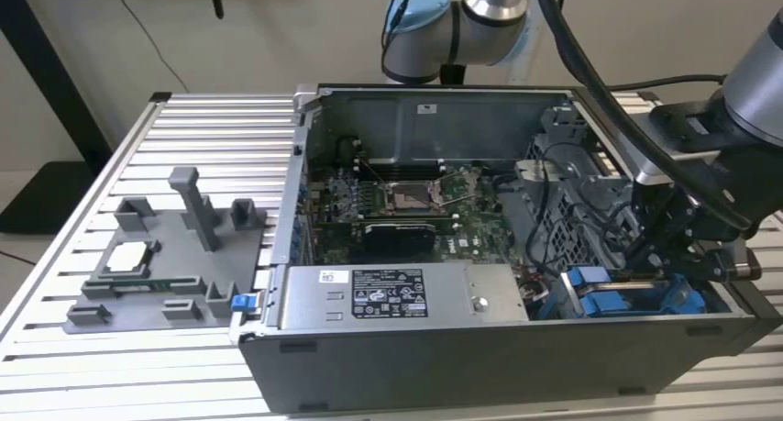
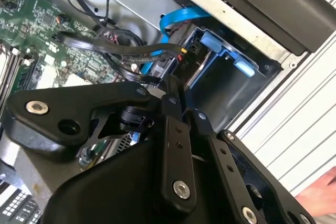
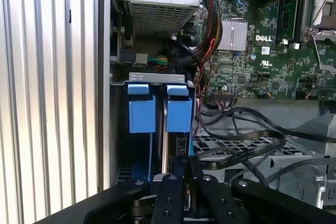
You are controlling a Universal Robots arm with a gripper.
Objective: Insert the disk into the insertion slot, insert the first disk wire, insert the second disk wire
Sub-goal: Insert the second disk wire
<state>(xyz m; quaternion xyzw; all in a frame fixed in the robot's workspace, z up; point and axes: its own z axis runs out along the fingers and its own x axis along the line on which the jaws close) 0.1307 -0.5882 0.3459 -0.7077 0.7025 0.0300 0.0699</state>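
The disk (image 1: 615, 303) sits in its bright blue carrier inside the insertion slot at the case's front corner, on the exterior view's right. Its blue tabs (image 3: 178, 113) stand beside a second blue carrier (image 3: 142, 113). My gripper (image 1: 639, 267) reaches down into that bay just behind the disk. In both wrist views the fingers (image 2: 172, 129) are pressed together, and my gripper (image 3: 181, 164) is shut on the end of a flat black disk wire (image 3: 247, 150) that loops back over the drive cage. A blue wire (image 2: 176, 19) runs down to the disk's edge (image 2: 220, 51).
The open computer case holds the motherboard (image 1: 404, 201) and a silver power supply (image 1: 391, 297) next to the bay. Loose black cables (image 2: 100, 45) cross over the board near my fingers. A grey fixture plate (image 1: 171, 283) with parts lies on the slatted table (image 1: 73, 366) at the exterior view's left.
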